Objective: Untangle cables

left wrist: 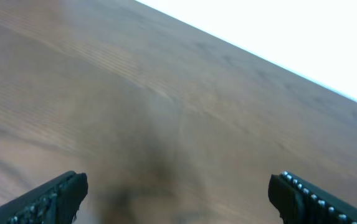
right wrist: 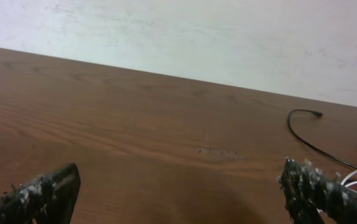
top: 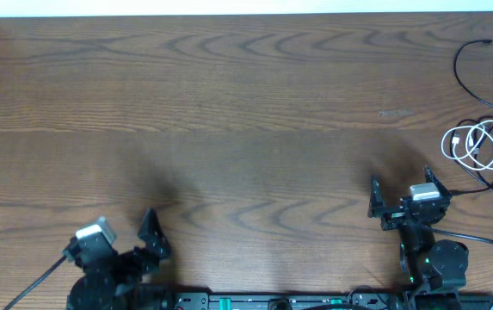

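Wide open on both sides: my left fingers (left wrist: 53, 196) and right fingers (right wrist: 47, 186) held nothing — white cable (top: 472, 142) and black cables (top: 456, 67) lay overlapped near the table's (top: 229, 103) right edge.

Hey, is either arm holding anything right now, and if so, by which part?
Nothing is held. The left gripper and right gripper are both open and empty; the cables lie apart from both.

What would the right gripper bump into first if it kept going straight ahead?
Probably nothing: the right gripper, open, points across bare table toward the far edge. The black cable lies off to its right, apparently outside that path.
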{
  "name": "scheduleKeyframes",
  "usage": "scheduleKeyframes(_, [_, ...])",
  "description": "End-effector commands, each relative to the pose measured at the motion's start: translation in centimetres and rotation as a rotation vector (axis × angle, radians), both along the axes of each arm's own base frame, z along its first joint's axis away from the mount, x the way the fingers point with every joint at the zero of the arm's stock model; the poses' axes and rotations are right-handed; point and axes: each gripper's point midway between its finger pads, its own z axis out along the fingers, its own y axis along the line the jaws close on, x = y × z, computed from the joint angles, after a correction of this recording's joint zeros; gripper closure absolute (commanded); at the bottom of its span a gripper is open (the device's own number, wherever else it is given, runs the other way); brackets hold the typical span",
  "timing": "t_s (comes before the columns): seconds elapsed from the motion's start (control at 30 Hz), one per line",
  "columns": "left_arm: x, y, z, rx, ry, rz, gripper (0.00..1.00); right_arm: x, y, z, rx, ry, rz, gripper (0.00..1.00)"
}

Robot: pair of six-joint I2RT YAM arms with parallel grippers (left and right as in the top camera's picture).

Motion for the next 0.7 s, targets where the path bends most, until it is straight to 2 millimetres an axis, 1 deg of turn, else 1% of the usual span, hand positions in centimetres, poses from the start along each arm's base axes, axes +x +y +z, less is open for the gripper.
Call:
scheduleKeyframes(0.0, [1.5,1.0,-0.9,0.069,-0.021,0.036,0.02,0.0,-0.3,-0.1,-0.012,-0.001,-0.015,0.01])
scheduleKeyframes(0.1, [3.3,0.9,-1.3,0.122,-0.066,0.017,0.02,0.0,-0.3,-0.1,-0.012,-0.001,-0.015,0.01])
scheduleKeyframes(0.33, [6.6,0.8,-2.6,0.210,-0.171,-0.007,0.02,0.0,-0.3,-0.1,-0.012,-0.001,-0.015,0.01])
scheduleKeyframes(0.53, [8.6,0.4,-4.4,0.227,-0.262,-0.016,0.02,0.0,-0.3,-0.1,-0.012,-0.001,-0.015,0.01])
scheduleKeyframes(0.67, [9.3,-0.6,-4.1,0.263,-0.333,-0.078,0.02,0.0,-0.3,-0.1,-0.012,-0.001,-0.015,0.01])
